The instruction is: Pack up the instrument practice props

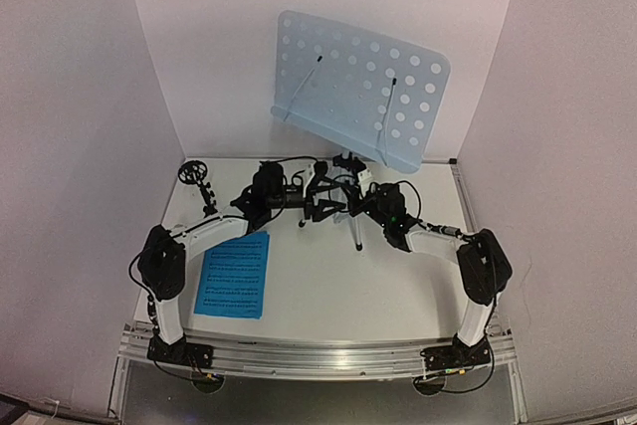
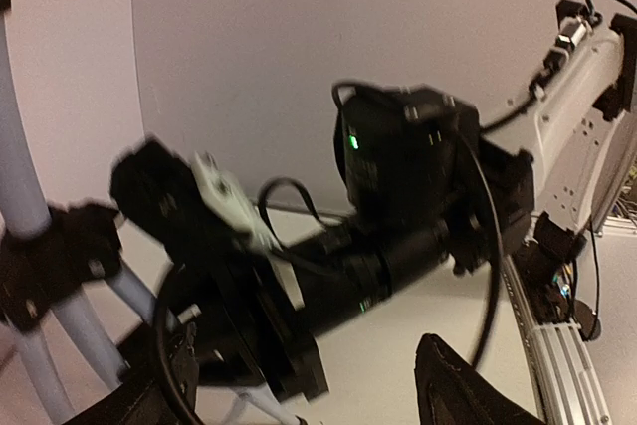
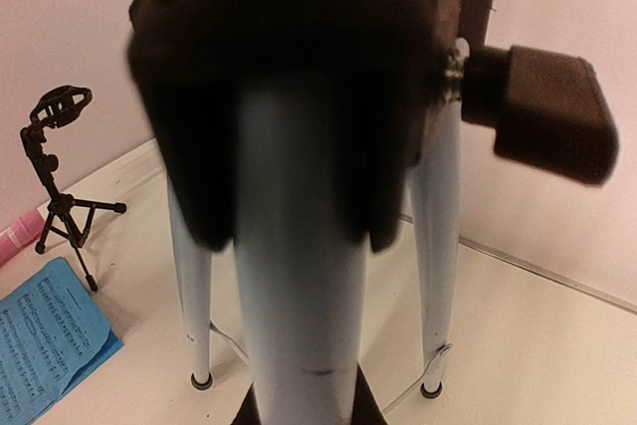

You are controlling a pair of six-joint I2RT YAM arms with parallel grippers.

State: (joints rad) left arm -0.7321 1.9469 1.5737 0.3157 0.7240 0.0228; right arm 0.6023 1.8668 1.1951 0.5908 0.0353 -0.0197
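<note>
At the back of the table [image 1: 328,291], the silver-tripod stand [image 1: 353,97] stands upright, right claw [image 1: 354,196] clamping its pole [image 3: 299,246], left claw [image 1: 320,193] wide.

White table [image 1: 328,286], pale backdrop walls [image 1: 199,47], aluminium rail [image 1: 318,356]

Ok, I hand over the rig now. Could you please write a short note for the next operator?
Left gripper: open, empty, close to the music stand's pole.
Right gripper: shut on that pole; stand upright, pale-blue desk mounted.
Blue music sheet: flat on the table, near left. Black mic stand: upright, far left. Pink microphone: lying near it.
Done: nothing visibly packed. Left: everything.
</note>
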